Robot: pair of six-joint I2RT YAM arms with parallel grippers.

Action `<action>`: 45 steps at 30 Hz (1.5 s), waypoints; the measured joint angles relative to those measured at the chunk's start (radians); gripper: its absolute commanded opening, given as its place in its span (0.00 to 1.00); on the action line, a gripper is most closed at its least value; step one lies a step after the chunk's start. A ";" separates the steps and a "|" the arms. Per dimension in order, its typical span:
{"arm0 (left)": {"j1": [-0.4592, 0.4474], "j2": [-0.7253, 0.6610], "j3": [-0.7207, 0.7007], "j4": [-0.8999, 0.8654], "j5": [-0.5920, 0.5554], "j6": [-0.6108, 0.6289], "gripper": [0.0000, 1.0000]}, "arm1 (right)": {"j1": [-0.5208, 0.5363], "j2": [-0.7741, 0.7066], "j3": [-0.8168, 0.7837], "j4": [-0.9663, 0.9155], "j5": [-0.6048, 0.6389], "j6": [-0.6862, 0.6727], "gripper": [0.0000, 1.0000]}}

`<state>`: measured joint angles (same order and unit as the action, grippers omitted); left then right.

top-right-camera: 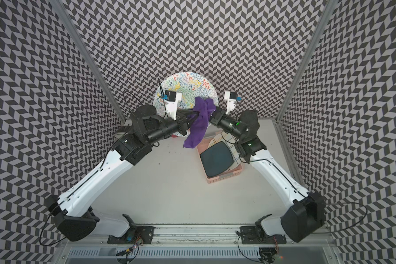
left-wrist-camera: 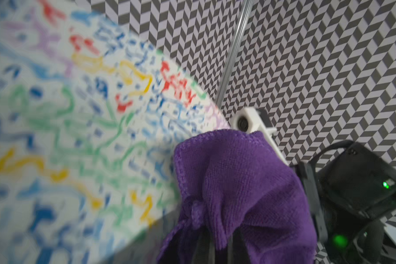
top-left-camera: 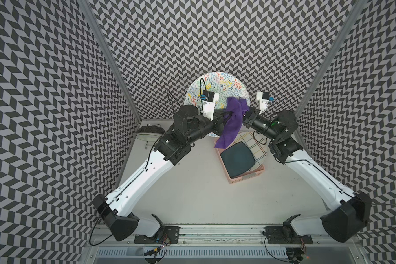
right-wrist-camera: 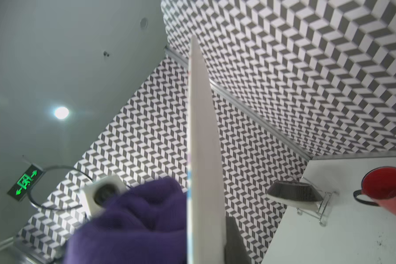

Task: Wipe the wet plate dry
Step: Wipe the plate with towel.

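A round white plate with coloured squiggles stands upright, lifted above the back of the table. My right gripper is shut on its lower right rim; in the right wrist view the plate runs edge-on out of the jaws. My left gripper is shut on a purple cloth. The bunched cloth lies against the plate's patterned face near that rim and hides the left fingertips. Its tail hangs down.
A pink basket below the cloth holds a dark square plate and a checked plate. A bowl on a wire stand sits at the back left. A red mug stands near it. Patterned walls close three sides.
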<state>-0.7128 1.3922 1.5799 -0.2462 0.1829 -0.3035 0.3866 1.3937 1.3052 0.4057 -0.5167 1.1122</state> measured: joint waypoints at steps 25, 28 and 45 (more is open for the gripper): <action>0.469 0.009 -0.355 1.244 0.453 -1.298 0.00 | -0.084 -0.106 -0.286 0.542 -0.101 0.361 0.00; 0.440 0.022 -0.334 1.304 0.441 -1.351 0.00 | -0.039 -0.069 -0.272 0.550 -0.130 0.372 0.00; 0.208 0.173 -0.222 1.394 0.322 -1.437 0.00 | -0.092 0.073 -0.017 0.645 -0.126 0.394 0.00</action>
<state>-0.5049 1.5650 1.3575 1.1477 0.5053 -1.7401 0.2951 1.4666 1.2881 1.0504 -0.6430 1.5063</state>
